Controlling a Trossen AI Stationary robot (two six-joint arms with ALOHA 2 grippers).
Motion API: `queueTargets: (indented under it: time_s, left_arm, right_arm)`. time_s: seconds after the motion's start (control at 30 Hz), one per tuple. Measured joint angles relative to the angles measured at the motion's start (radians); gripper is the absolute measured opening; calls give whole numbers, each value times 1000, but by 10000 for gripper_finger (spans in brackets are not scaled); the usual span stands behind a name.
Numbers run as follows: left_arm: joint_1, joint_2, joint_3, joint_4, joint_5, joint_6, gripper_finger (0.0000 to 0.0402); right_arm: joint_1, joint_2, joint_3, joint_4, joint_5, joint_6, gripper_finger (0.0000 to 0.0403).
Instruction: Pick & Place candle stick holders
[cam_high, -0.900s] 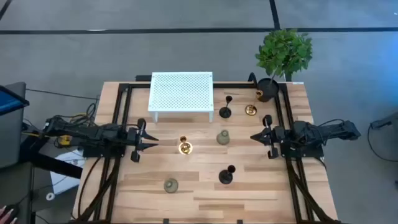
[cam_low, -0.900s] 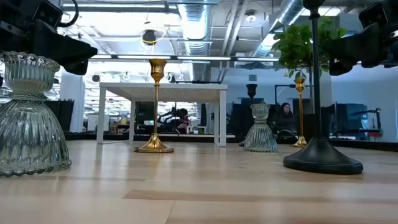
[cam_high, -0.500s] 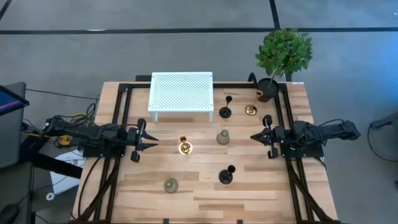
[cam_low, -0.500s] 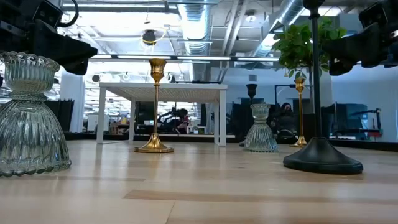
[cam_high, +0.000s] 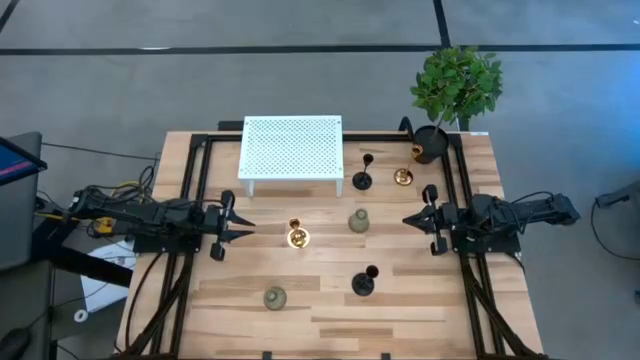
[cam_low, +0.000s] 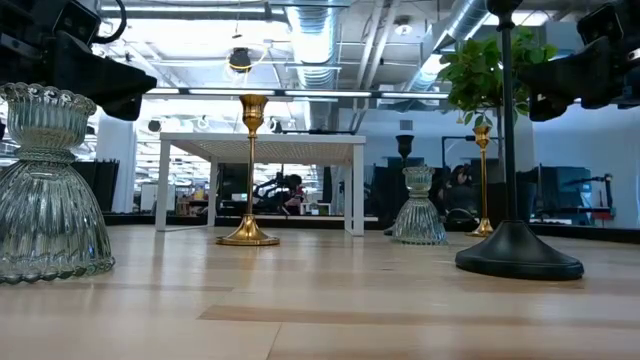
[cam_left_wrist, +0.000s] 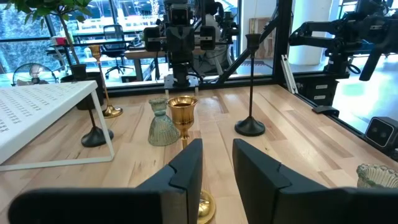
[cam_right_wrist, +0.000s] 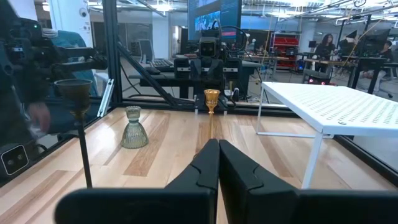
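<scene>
Six candle stick holders stand upright on their bases on the wooden table. A black one (cam_high: 362, 180) and a gold one (cam_high: 403, 177) stand at the far right, near the white rack (cam_high: 291, 150). Another gold one (cam_high: 297, 237) and a grey-green one (cam_high: 359, 221) are at mid-table. A second black one (cam_high: 363, 283) and a second grey-green one (cam_high: 274, 297) stand nearer the front. My left gripper (cam_high: 250, 231) hovers open at the left, pointing at the mid-table gold holder (cam_left_wrist: 183, 112), apart from it. My right gripper (cam_high: 406, 220) hovers shut at the right.
A potted plant (cam_high: 455, 85) in a black pot (cam_high: 430, 145) stands at the far right corner. The white perforated rack (cam_low: 260, 145) stands on legs at the back middle. Black frame rails (cam_high: 190, 200) run along the table's left and right sides.
</scene>
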Motion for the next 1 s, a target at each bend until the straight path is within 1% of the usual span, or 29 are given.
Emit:
queueTargets:
  time_s: [0.87,0.93,1.0]
  left_arm:
    - [0,0,0,1,-2,-1,89]
    - [0,0,0,1,-2,-33,89]
    - [0,0,0,3,-2,-130,89]
  right_arm:
    - [0,0,0,0,0,0,0]
    - [0,0,0,0,0,0,0]
    - [0,0,0,0,0,0,0]
